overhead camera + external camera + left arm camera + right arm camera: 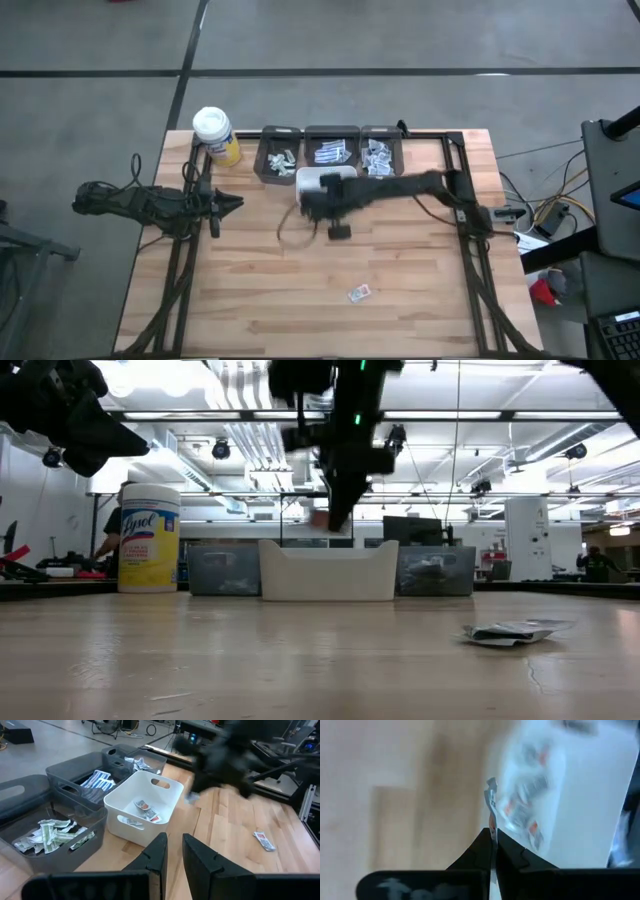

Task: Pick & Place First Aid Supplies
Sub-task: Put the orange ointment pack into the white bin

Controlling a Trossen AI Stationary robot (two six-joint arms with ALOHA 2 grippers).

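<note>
Nearest the front edge of the table [420,320]: one loose packet [359,293], lying flat on bare wood with open board on every side (easy to come down on from above, little to bump). Risk there is only of nudging it toward the front edge if approached low and sliding.

Farther in, at the table's left side: left gripper [232,203] waiting, fingers a little apart with nothing between them, well apart from the work.

Mid-table: right gripper [493,837] pinched tight on a held packet [492,800], gripped by one thin end so that most of it stands out past the fingertips. Hangs above the white bin [131,782], and by the wrist view close to the rim line rather than clearly over the middle. Likely trouble: a release from here could drop the light packet on the rim or outside it; so slight a pinch could also let it twist or slip early. Too deep a descent could knock the wall and shove the bin.

Inside the bin: a few packets [146,807], with plenty of room left.

Just behind, touching or nearly so: grey bins [264,150] along the far edge, leaving no room to overshoot. Off at the far left corner: yellow bottle [214,135], clear of the path.
</note>
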